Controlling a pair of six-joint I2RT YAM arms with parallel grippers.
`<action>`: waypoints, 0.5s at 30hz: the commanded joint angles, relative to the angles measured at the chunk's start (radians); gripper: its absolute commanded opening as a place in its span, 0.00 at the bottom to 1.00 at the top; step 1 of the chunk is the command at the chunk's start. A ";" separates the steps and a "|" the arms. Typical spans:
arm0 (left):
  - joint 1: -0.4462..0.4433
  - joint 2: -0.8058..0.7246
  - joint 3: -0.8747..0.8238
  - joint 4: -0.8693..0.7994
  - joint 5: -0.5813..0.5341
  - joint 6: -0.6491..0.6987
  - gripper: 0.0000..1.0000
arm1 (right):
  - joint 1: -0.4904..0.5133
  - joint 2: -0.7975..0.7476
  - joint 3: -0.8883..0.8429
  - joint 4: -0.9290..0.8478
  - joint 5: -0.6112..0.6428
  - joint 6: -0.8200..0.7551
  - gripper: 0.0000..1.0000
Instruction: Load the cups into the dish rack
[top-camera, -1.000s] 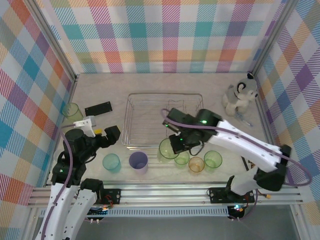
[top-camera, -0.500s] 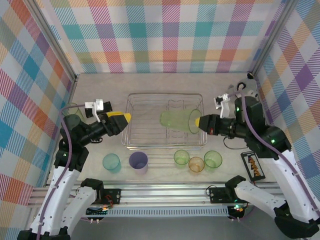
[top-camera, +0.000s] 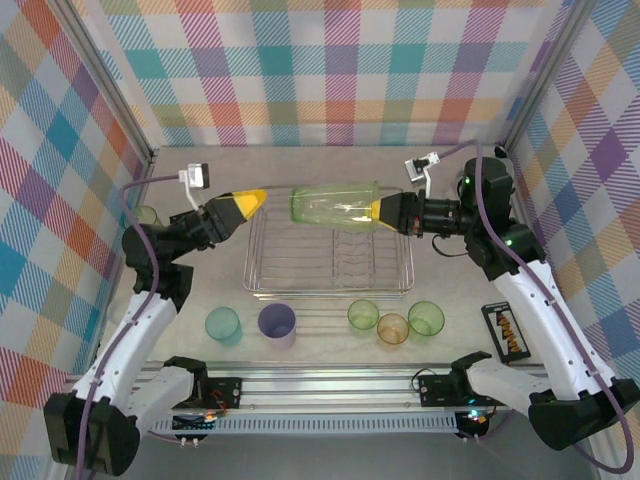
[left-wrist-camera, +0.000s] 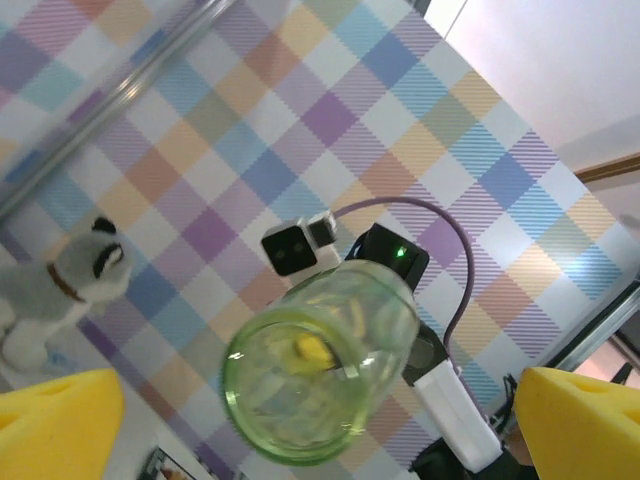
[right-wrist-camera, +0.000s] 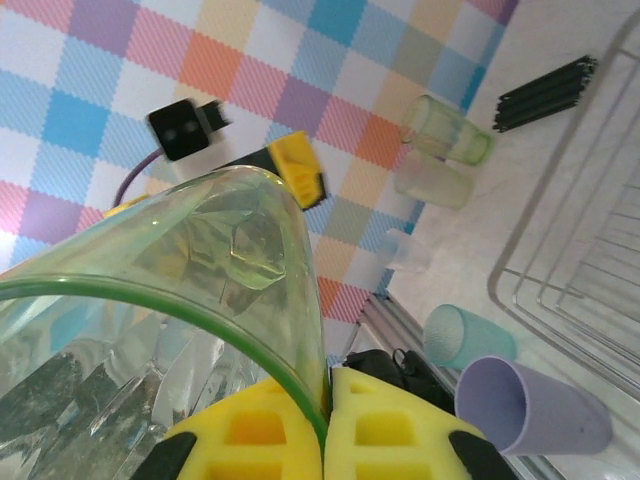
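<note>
- From the top camera: my right tool (top-camera: 383, 211) is clenching the rim end of the tall green cup (top-camera: 335, 205), which is lying sideways in the air over the far edge of the dish rack (top-camera: 252, 285). My left tool (top-camera: 250, 200) is standing released, pointing at the cup's free end, near it but apart. On the worktop (top-camera: 200, 180), in front of the rack, a teal cup (top-camera: 222, 324), a lavender cup (top-camera: 277, 323), a small green cup (top-camera: 363, 315), an orange cup (top-camera: 392, 328) and a second green cup (top-camera: 426, 318) are standing in a row (all mouths up).
- From the left wrist: my yellow pads (left-wrist-camera: 60, 425) are sitting wide apart at the bottom corners, and the tall green cup (left-wrist-camera: 320, 375) is hanging between them, touching neither, its round end facing me. A plush toy (left-wrist-camera: 60, 290) is sitting at the left.
- From the right wrist: my pads (right-wrist-camera: 385, 430) are pinching the tall cup's wall (right-wrist-camera: 270, 260) at its green rim. Beyond it, the lavender cup (right-wrist-camera: 530, 405) and teal cup (right-wrist-camera: 465, 335) are standing beside the rack's wires (right-wrist-camera: 570, 250).
</note>
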 joint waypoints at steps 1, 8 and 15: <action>-0.040 0.000 0.078 -0.036 0.066 0.063 1.00 | -0.009 0.024 0.018 0.142 -0.084 0.044 0.00; -0.150 0.015 0.139 -0.287 0.061 0.284 1.00 | -0.008 0.094 0.022 0.197 -0.114 0.084 0.00; -0.177 0.046 0.130 -0.254 0.048 0.294 1.00 | -0.002 0.157 0.026 0.294 -0.180 0.143 0.00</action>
